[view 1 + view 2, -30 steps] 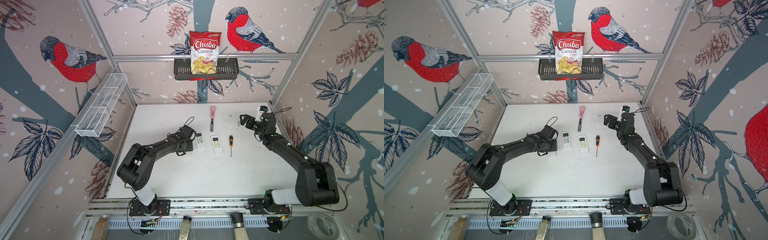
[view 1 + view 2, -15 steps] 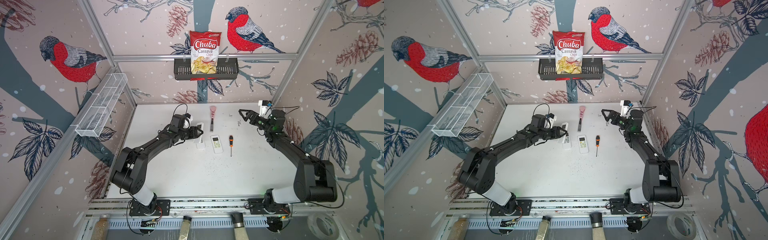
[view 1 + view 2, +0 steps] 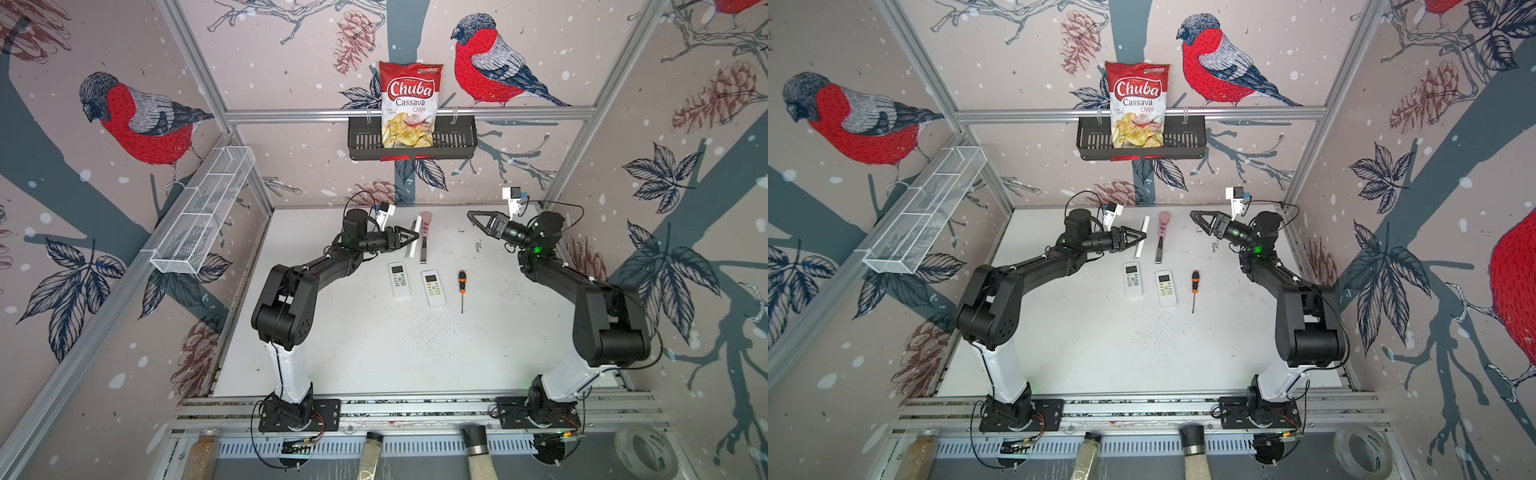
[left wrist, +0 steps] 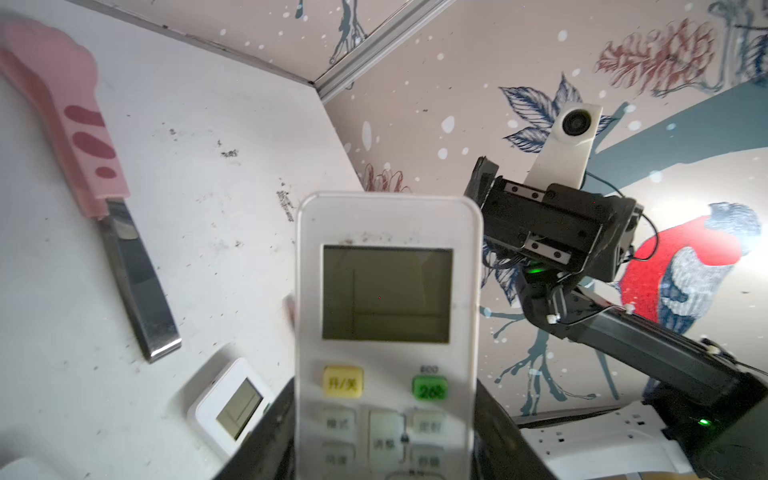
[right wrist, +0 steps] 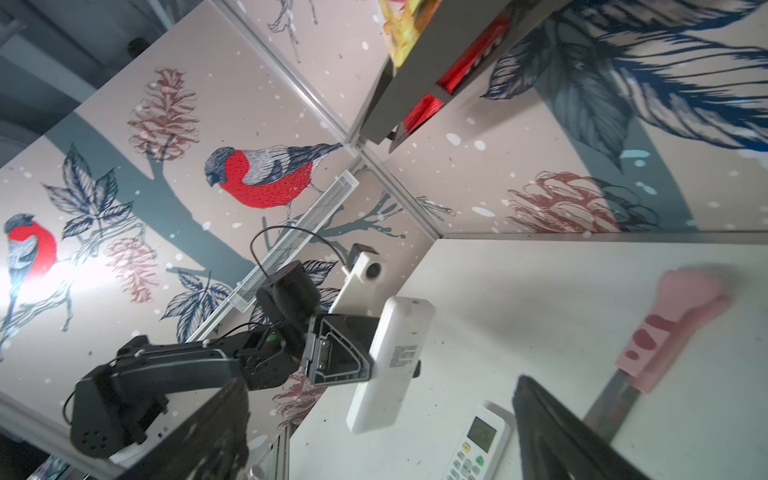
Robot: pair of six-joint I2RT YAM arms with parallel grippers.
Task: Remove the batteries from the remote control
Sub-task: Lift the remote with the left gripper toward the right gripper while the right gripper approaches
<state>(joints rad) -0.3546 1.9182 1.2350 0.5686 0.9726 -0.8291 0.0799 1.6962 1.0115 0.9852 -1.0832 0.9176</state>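
Observation:
My left gripper (image 3: 409, 238) is shut on a white remote control (image 3: 412, 241), held above the table near the back. In the left wrist view its screen and buttons face the camera (image 4: 386, 332), with a black finger on each side. The right wrist view shows the remote control's back (image 5: 390, 361), with a label on it. My right gripper (image 3: 478, 220) hangs open and empty to the right of the remote, pointing at it; its fingers (image 5: 548, 424) frame the wrist view. The batteries are hidden.
Two more white remotes (image 3: 400, 280) (image 3: 433, 288) lie face up mid-table, and an orange-and-black screwdriver (image 3: 461, 286) lies to their right. A pink-handled blade (image 3: 424, 239) lies just to the right of the held remote. A black basket with a chips bag (image 3: 409, 108) hangs on the back wall.
My left gripper has lifted its remote off the table, toward the back, and turned it on edge. My right gripper has risen and swung to face it, still open.

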